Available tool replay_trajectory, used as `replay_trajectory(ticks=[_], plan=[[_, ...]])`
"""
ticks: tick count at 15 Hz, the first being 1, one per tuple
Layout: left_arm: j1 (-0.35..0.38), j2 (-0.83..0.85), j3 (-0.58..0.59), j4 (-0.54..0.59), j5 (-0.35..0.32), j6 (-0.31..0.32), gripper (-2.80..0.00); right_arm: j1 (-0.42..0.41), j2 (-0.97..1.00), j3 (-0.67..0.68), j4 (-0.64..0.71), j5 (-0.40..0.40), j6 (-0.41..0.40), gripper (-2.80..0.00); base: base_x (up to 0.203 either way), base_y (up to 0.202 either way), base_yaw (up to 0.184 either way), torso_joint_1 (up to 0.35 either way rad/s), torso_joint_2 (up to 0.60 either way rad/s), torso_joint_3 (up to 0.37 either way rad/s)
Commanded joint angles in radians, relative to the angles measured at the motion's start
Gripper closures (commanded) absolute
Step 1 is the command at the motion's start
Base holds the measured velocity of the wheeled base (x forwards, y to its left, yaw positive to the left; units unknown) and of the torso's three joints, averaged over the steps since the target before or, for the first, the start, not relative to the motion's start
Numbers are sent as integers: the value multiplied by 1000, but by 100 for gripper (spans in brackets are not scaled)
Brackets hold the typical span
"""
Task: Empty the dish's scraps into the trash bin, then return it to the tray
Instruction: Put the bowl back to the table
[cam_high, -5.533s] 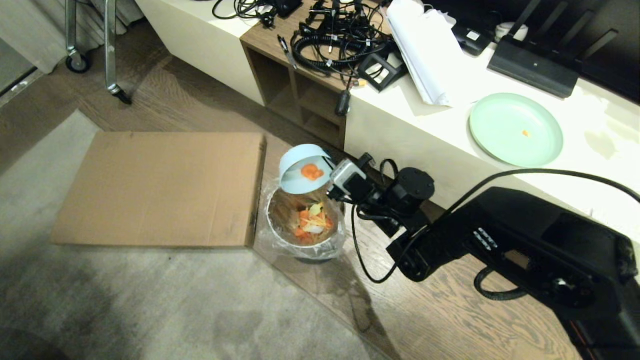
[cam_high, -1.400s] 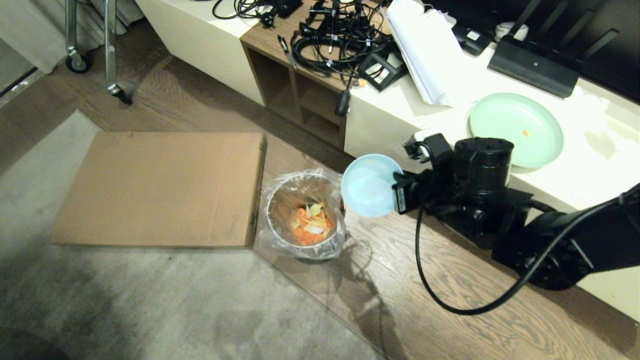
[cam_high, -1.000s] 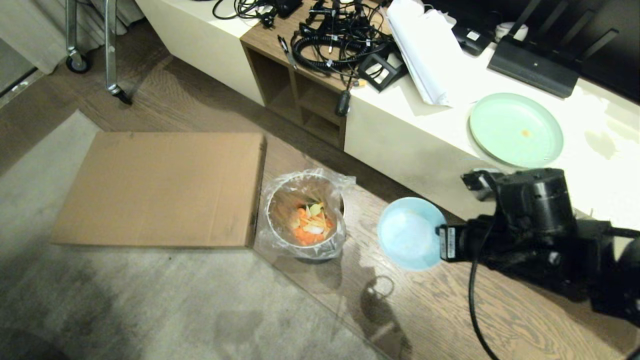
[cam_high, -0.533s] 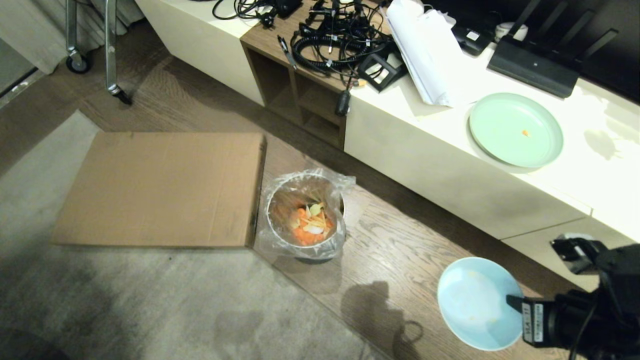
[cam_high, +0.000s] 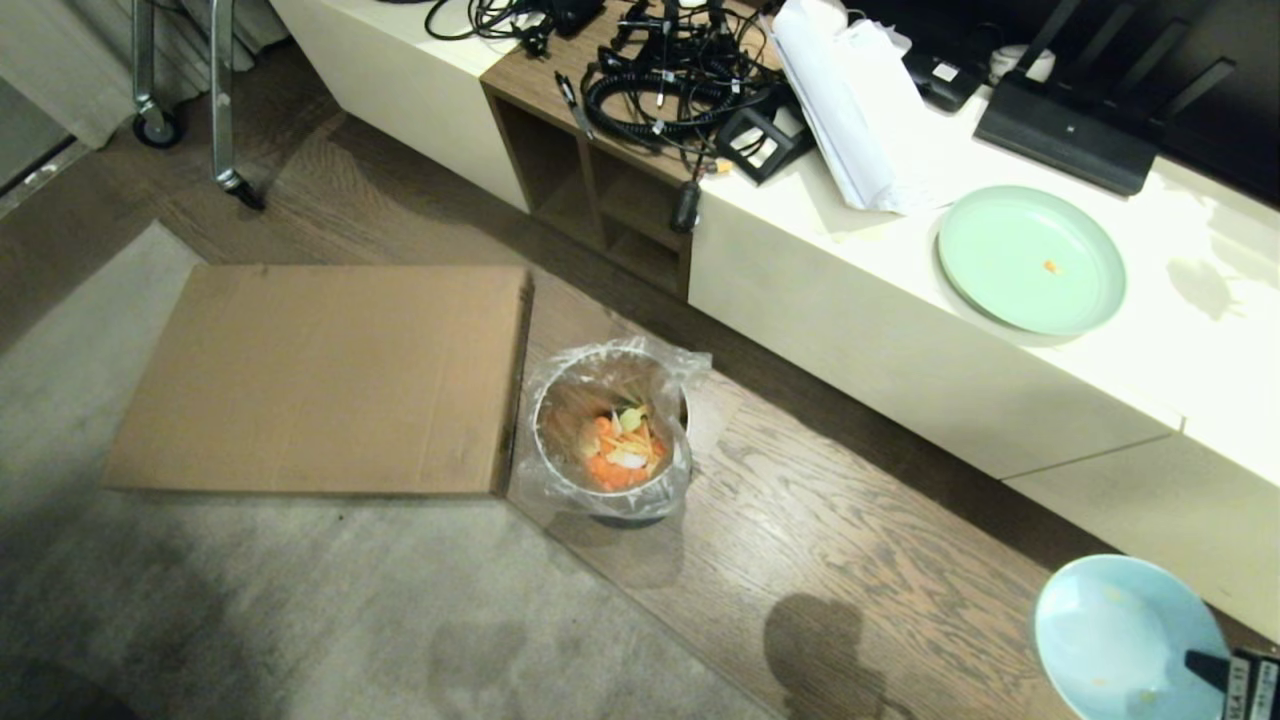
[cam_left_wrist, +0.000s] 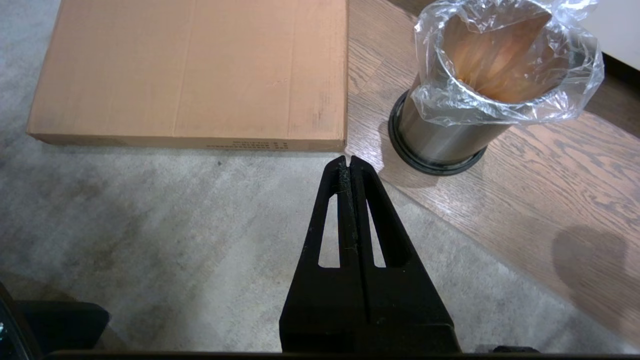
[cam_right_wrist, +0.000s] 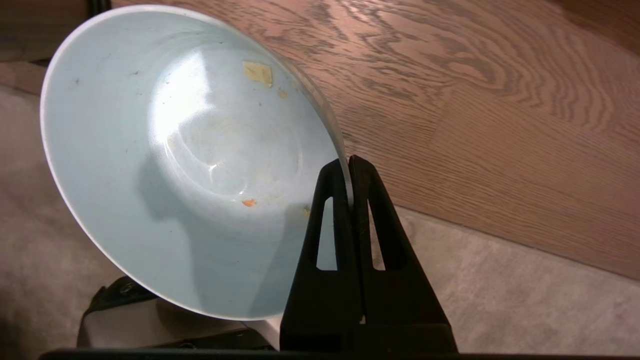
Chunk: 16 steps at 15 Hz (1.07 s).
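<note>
Bowl (cam_high: 1120, 640) clamped by its rim, off to my right above the floor.
My head and right wrist views show the right gripper (cam_right_wrist: 349, 165) pinching it; the left gripper (cam_left_wrist: 350, 162) sits closed near the bin (cam_left_wrist: 450, 125).

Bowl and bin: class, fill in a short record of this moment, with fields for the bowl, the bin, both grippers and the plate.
bowl: nearly empty, a few crumbs stuck inside
holder: right gripper, jaws shut on the bowl's rim
bin: on the wooden floor, orange and pale scraps inside
left gripper: idle above the carpet, jaws shut
plate: green, on the white counter
tray: not in view
</note>
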Motion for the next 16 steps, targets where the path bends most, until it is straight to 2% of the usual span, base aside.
replay_trajectory(ticks=[1,4,7,9,12,16], plan=[[0,0,0,0,0,0,0,-168,-195,85,2,138,-113,0,0,0,0,0,0,0],[0,0,0,0,0,0,0,-223,-418,178,1,198,-204,0,0,0,0,0,0,0],[0,0,0,0,0,0,0,-236,-604,200,17,205,-236,0,0,0,0,0,0,0],[0,0,0,0,2,0,0,-224,-684,201,37,169,-260,0,0,0,0,0,0,0],[0,0,0,0,0,0,0,-215,-695,217,63,-9,-272,0,0,0,0,0,0,0],[0,0,0,0,2,0,0,-158,-695,218,95,-3,-265,0,0,0,0,0,0,0]])
